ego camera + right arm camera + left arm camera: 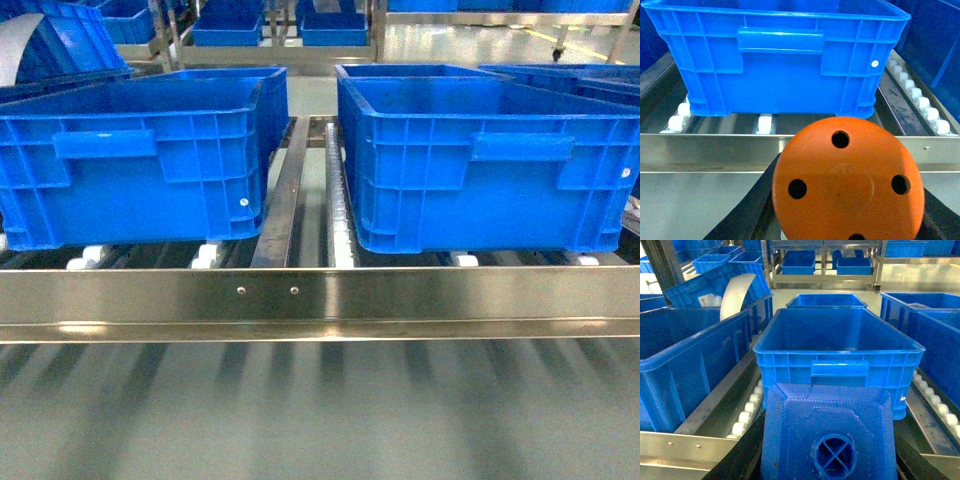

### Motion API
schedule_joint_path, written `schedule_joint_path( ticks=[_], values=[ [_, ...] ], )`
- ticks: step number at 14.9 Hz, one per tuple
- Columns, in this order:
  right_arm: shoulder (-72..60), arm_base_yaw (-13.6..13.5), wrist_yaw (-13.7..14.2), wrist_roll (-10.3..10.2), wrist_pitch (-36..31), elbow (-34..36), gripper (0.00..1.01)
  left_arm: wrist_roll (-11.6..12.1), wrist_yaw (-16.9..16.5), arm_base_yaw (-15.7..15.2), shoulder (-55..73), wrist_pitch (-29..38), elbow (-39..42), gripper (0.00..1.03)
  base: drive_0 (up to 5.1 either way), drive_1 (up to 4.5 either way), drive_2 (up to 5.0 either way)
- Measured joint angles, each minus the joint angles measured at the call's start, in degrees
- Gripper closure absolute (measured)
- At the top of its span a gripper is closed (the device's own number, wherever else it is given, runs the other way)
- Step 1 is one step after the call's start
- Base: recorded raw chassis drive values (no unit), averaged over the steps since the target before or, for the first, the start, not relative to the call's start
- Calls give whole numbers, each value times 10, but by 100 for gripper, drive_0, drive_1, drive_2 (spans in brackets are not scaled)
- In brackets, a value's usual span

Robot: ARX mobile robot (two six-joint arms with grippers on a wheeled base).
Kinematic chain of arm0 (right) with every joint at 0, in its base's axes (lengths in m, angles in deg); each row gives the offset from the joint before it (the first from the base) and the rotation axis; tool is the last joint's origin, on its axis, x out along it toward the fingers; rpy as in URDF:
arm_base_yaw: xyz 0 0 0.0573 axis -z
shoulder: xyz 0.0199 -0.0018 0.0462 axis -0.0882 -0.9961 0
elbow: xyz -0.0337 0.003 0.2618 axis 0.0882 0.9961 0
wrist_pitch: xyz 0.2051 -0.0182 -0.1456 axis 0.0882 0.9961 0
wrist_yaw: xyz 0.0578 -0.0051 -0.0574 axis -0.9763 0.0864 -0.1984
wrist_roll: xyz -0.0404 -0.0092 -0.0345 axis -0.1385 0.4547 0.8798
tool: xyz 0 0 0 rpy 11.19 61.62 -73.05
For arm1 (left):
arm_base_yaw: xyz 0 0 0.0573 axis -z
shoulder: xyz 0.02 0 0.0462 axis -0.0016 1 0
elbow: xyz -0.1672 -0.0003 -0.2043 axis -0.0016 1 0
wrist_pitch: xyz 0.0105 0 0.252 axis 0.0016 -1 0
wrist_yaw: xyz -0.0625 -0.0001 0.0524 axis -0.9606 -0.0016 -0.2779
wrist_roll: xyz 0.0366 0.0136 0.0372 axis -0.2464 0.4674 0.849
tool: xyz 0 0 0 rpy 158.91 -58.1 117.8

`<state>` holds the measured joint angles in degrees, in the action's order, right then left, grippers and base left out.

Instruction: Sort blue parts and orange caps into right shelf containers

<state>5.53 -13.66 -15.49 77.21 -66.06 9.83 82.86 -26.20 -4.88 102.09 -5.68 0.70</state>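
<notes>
Head view: two containers side by side on the right shelf (320, 300), left bin (140, 160) and right bin (480, 160), both sitting on the white rollers (205, 255) behind the front steel rail. Neither arm shows in this view.

Left wrist: a blue part (827, 435) fills the bottom of the frame, knob with cross ribs facing the camera. The left gripper (827, 460) has it pinched; dark fingers (747, 450) show on either side of the block. It sits in front of an open bin (840, 355) that looks empty inside, near its front wall, not yet over the rim. Probably held here to line up with the bin before going in.

Right wrist: an orange cap (847, 182), flat holed top toward the lens, clamped in the right gripper (847, 210), dark fingers (747, 205) hugging its sides. It hangs in front of the rail, low against the bin's (780, 55) front wall.

My read: both loads carried, one per bin, for sorting by type. The cap needs lifting above the rim first, or it hits the wall.
</notes>
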Motion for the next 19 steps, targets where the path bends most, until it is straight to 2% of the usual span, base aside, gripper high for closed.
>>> schedule_joint_path(
  ticks=[4, 10, 13, 19],
  values=[
    [0, 0, 0, 0, 0, 0, 57, 0, 0, 0, 0, 0, 0, 59, 0, 0, 0],
    [1, 0, -1, 0, -1, 0, 57, 0, 2, -1, -1, 0, 0, 59, 311, 153, -468],
    [1, 0, 1, 0, 0, 0, 57, 0, 0, 0, -1, 1, 0, 59, 7, 412, -398],
    [0, 0, 0, 0, -1, 0, 57, 0, -1, 2, 1, 0, 0, 59, 19, 19, 19]
  ],
)
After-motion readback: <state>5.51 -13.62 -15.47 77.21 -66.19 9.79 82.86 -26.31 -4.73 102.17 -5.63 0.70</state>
